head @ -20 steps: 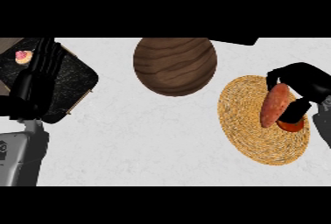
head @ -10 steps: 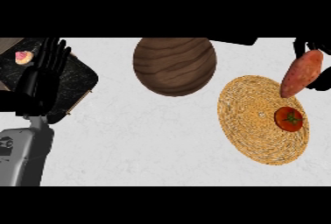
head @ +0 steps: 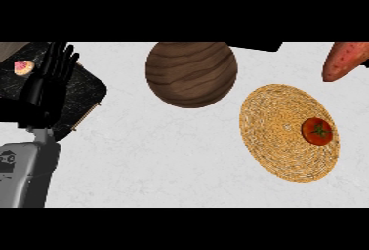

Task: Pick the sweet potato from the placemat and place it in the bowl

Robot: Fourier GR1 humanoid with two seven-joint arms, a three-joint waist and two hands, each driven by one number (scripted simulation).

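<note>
Head view: left hand (head: 52, 83) rests open, fingers up, well left of bowl (head: 191, 73). Right hand out of view, grip unseen. Sweet potato (head: 347, 61) off placemat (head: 274, 146), apparently lifted, well right of bowl, long axis slanting up-right. Coming move likely leftward, right side nearer.

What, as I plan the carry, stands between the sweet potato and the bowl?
Nothing visible. Only bare counter lies between the sweet potato and the bowl; the tomato on the placemat sits below that line.
</note>
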